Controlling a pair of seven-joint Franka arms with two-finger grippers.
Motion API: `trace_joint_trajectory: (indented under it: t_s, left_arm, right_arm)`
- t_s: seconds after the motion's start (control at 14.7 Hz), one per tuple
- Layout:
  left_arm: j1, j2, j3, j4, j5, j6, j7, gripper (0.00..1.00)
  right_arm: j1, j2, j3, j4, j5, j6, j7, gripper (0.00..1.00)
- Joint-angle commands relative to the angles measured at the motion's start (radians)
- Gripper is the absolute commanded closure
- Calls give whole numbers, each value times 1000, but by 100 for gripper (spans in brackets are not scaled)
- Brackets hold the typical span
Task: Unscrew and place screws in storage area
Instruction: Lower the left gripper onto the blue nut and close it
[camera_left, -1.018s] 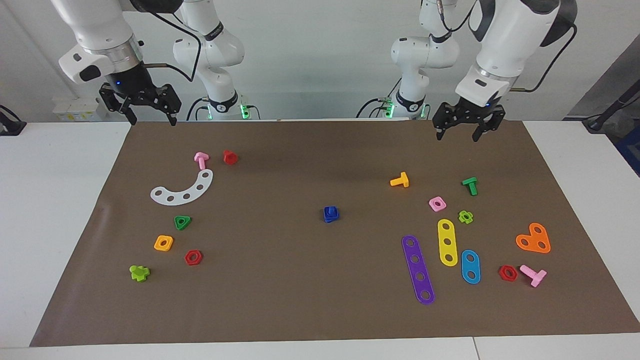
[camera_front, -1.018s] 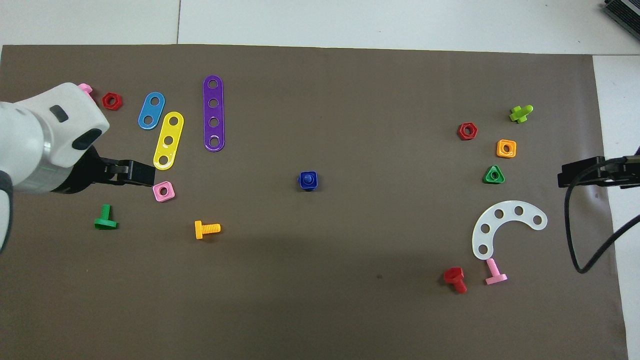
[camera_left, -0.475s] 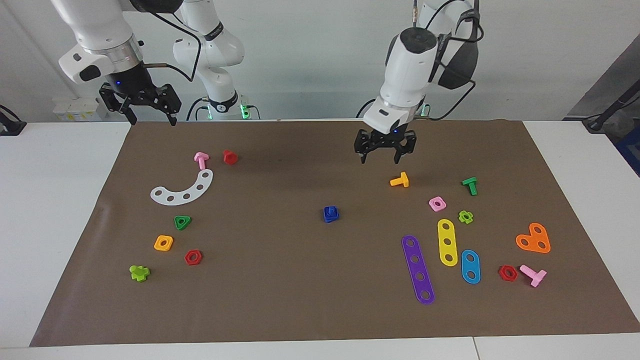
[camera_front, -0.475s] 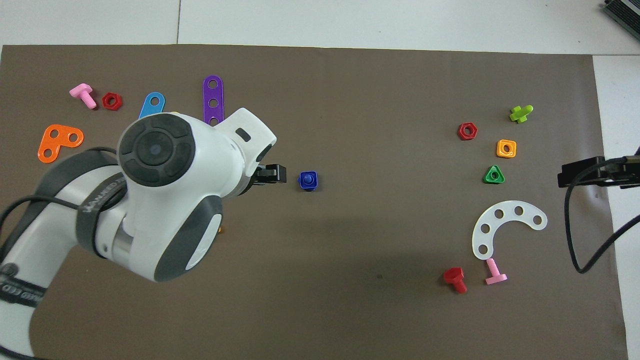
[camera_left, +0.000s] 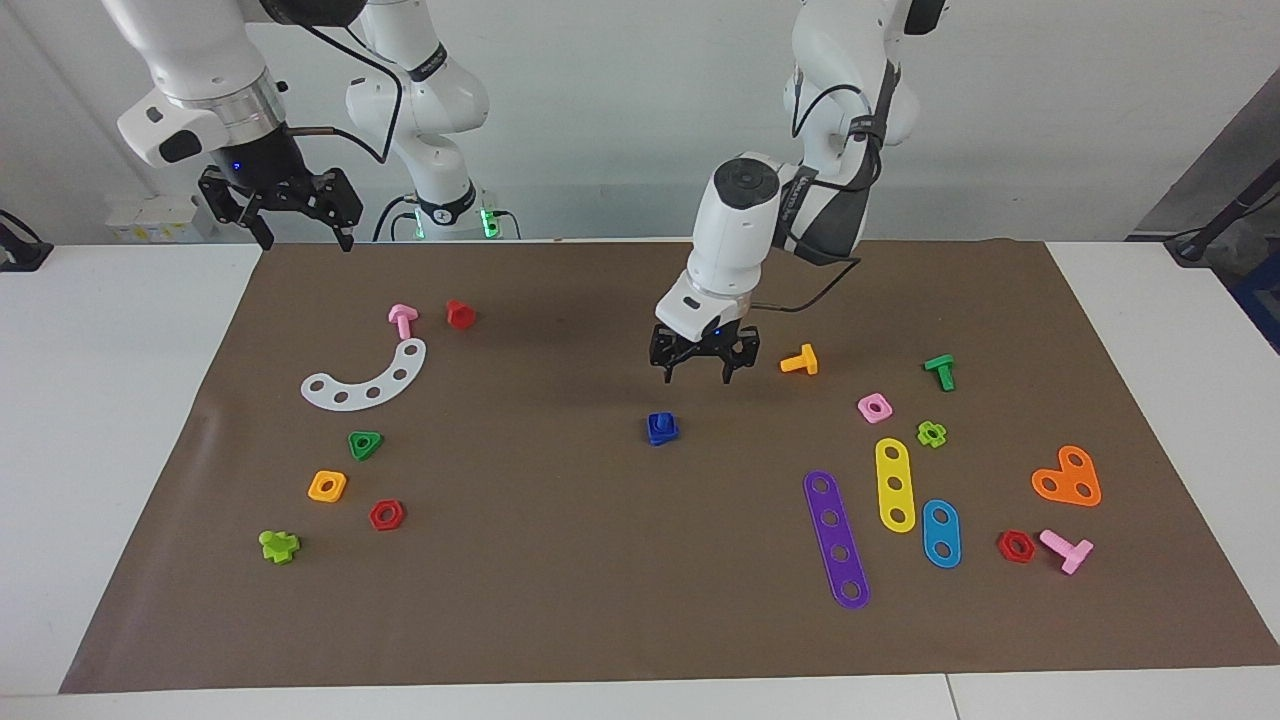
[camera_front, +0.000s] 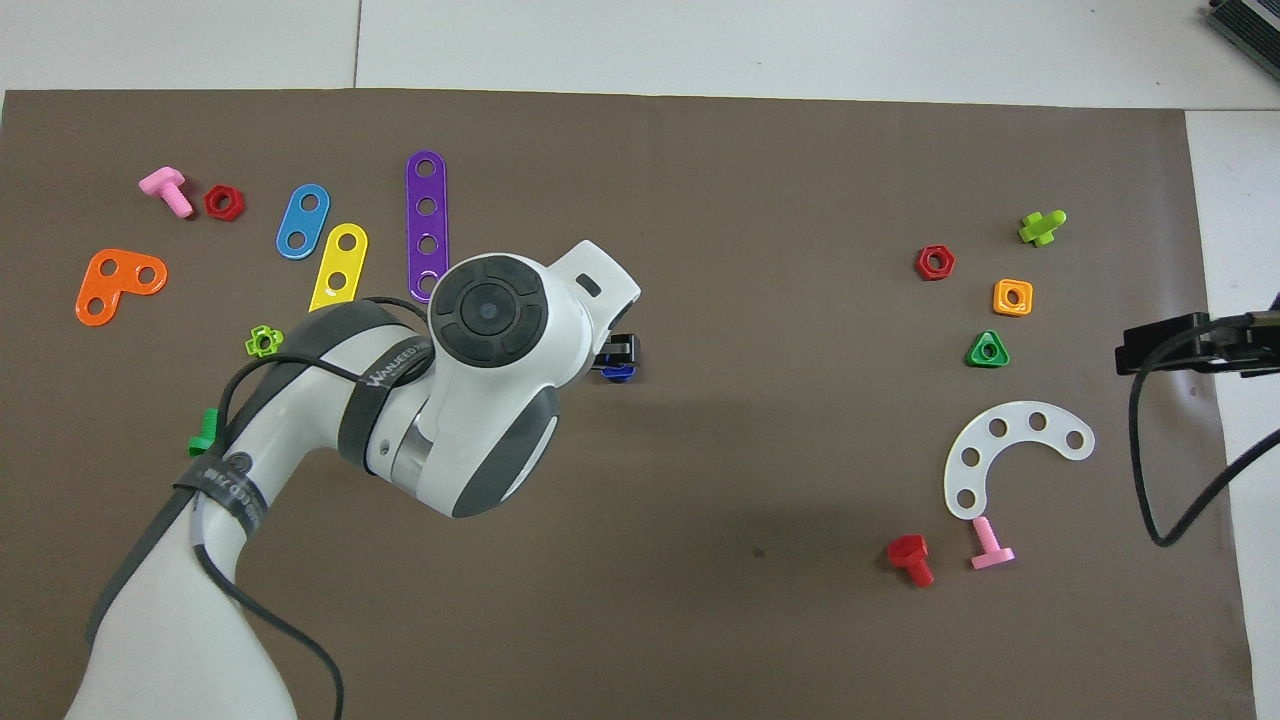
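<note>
Left gripper (camera_left: 704, 374), fingers spread, has swung in over the glossy dark-blue plastic screw (camera_left: 661, 428), square-headed, on a matte brown mat (camera_left: 600, 560); right gripper (camera_left: 290, 215) waits, spread.

Bare mat (camera_left: 600, 520) around the blue screw (camera_left: 661, 428)

One bit of lettering — on the grey band of the white left robot arm (camera_front: 400, 365) — too blurred to read.

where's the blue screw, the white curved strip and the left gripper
blue screw (camera_left: 661, 428): facing view, on its top face, mid-mat.
white curved strip (camera_left: 368, 379): facing view, on the middle of the arc, between holes.
left gripper (camera_left: 703, 372): facing view, midway between its open fingertips, raised above the mat.
</note>
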Motion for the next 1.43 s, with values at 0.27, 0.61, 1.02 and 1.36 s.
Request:
trace_joint_trajectory:
  t_s: [0.27, 0.61, 1.02, 1.36]
  left_arm:
    - [-31, 130, 22, 94, 58, 60, -104, 10]
    - [-32, 159, 22, 83, 71, 120, -124, 13]
    - [-34, 176, 20, 47, 101, 170, -116, 15]
    - [-40, 188, 20, 50, 101, 181, -118, 16]
  right_arm:
    - [-6, -8, 5, 1, -8, -13, -23, 0]
    - [-6, -8, 5, 1, -8, -13, -23, 0]
    - [-6, -8, 5, 3, -8, -13, -23, 0]
    - [-6, -8, 5, 1, -8, -13, -23, 0]
